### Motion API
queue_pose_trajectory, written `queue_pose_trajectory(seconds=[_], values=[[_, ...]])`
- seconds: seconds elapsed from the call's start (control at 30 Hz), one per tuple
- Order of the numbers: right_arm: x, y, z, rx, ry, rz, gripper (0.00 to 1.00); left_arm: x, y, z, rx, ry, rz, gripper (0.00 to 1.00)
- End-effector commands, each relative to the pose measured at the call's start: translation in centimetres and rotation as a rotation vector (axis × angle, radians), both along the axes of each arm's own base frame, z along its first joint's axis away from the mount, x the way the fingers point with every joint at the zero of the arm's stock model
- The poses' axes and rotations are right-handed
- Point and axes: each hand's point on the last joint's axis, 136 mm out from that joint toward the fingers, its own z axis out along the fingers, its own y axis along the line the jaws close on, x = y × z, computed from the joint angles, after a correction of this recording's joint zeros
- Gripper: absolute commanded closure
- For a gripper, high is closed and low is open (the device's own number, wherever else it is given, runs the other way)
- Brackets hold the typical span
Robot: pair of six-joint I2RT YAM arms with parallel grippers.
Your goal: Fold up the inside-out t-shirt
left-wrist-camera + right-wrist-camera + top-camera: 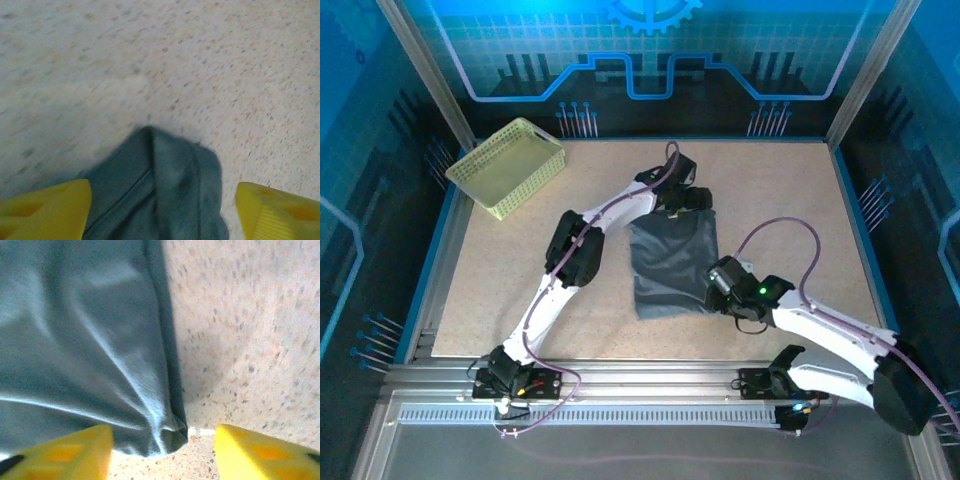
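So, table (800, 200) first: inside-out t-shirt (670, 265) lies flat as a part-folded rectangle, right of basket (508, 168) and closer to arm bases than it. Long axis runs far-to-near, far end almost level with basket. Left gripper (162, 190) at far end's corner, jaws apart, nothing pinched. Right gripper (162, 432) at near corner on side away from basket, jaws apart too. Guess next fold runs across long axis, each claw going to its own corner of far end.

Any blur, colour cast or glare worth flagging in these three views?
Top external: sharp, strong blue cast from the enclosure walls. Left wrist: speckled beige tabletop smeared, yellow fingertips out of focus. Right wrist: pale sheen on folds of the dark slate-grey fabric t-shirt, pinkish tabletop.
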Motion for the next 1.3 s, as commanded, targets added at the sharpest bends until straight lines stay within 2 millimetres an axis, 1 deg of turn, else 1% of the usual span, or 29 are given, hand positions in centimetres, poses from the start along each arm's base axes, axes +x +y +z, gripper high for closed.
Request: queue_pose_trajectory(seconds=[0.0,0.03,0.1,0.2,0.23,0.27,0.3,0.4,0.47,0.57,0.63,0.7,0.77,0.97,1.17,1.27], values=[[2.0,-1.6,2.7,-0.032,-0.052,0.025,0.35,-2.6,5.6,6.4,0.063,-0.028,0.054,0.20],[2.9,-1.7,3.0,-0.005,-0.059,0.030,0.32,-3.3,7.3,7.0,0.061,-0.034,0.085,0.19],[5.3,-1.2,3.6,0.079,-0.064,0.046,0.26,-4.9,11.4,7.3,0.061,-0.026,0.174,0.19],[9.0,-0.7,3.9,0.135,-0.045,0.058,0.23,-7.0,16.3,6.1,0.057,0.008,0.271,0.18],[10.1,-0.5,3.9,0.137,-0.040,0.068,0.22,-7.5,17.2,5.6,0.055,0.016,0.285,0.17],[11.6,-0.3,4.3,0.136,-0.044,0.072,0.22,-7.8,18.2,4.9,0.049,0.025,0.303,0.17],[13.2,-0.1,4.4,0.138,-0.047,0.079,0.22,-8.1,18.7,4.1,0.039,0.043,0.315,0.17],[16.5,0.3,3.7,0.137,-0.036,0.084,0.22,-8.2,18.8,2.2,-0.012,0.088,0.312,0.17],[18.2,0.2,2.8,0.136,-0.016,0.078,0.22,-7.9,18.4,1.4,-0.036,0.092,0.310,0.17],[20.3,0.1,1.5,0.139,0.006,0.075,0.23,-7.3,17.6,0.2,-0.067,0.111,0.306,0.18],[21.2,0.1,0.7,0.130,0.021,0.073,0.24,-6.9,17.1,-0.5,-0.077,0.122,0.304,0.21],[21.6,0.2,-0.3,0.130,0.043,0.076,0.25,-6.6,16.7,-1.3,-0.084,0.136,0.299,0.23],[21.8,0.1,-1.3,0.123,0.066,0.065,0.27,-6.3,16.1,-2.1,-0.104,0.153,0.289,0.28],[22.4,0.4,-3.3,0.127,0.098,0.073,0.30,-6.1,14.2,-3.8,-0.114,0.183,0.254,0.37],[22.7,1.4,-4.9,0.128,0.135,0.088,0.38,-5.8,12.8,-5.7,-0.085,0.212,0.234,0.43],[22.7,2.0,-5.6,0.116,0.159,0.093,0.46,-5.9,12.3,-6.3,-0.083,0.219,0.230,0.49]])
